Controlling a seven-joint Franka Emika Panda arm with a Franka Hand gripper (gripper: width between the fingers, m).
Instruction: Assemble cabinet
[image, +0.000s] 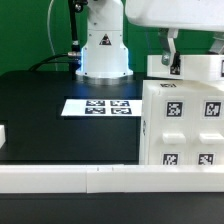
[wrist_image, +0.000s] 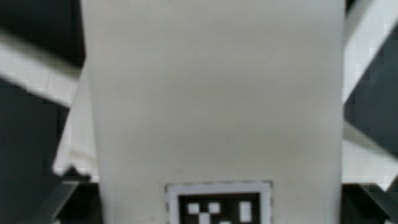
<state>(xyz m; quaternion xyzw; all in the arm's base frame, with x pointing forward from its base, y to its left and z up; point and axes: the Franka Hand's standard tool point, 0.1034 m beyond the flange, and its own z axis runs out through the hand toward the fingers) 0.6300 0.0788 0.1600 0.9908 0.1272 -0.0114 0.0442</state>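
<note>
The cabinet (image: 182, 122), a large white box with several black-and-white tags on its front, stands at the exterior view's right. My gripper (image: 171, 60) hangs over its back left corner, at a white panel (image: 195, 67) that shows above the cabinet's top. In the wrist view this white panel (wrist_image: 210, 100) fills the space between my two dark fingers (wrist_image: 64, 203), with one tag (wrist_image: 219, 206) near them. Both fingers lie against the panel's long edges, so the gripper is shut on it. The panel's lower edge shows just above the cabinet's top.
The marker board (image: 100, 106) lies flat on the black table in front of the robot base (image: 104, 50). A long white rail (image: 95, 180) runs along the front edge. A small white block (image: 3, 136) sits at the exterior view's left edge.
</note>
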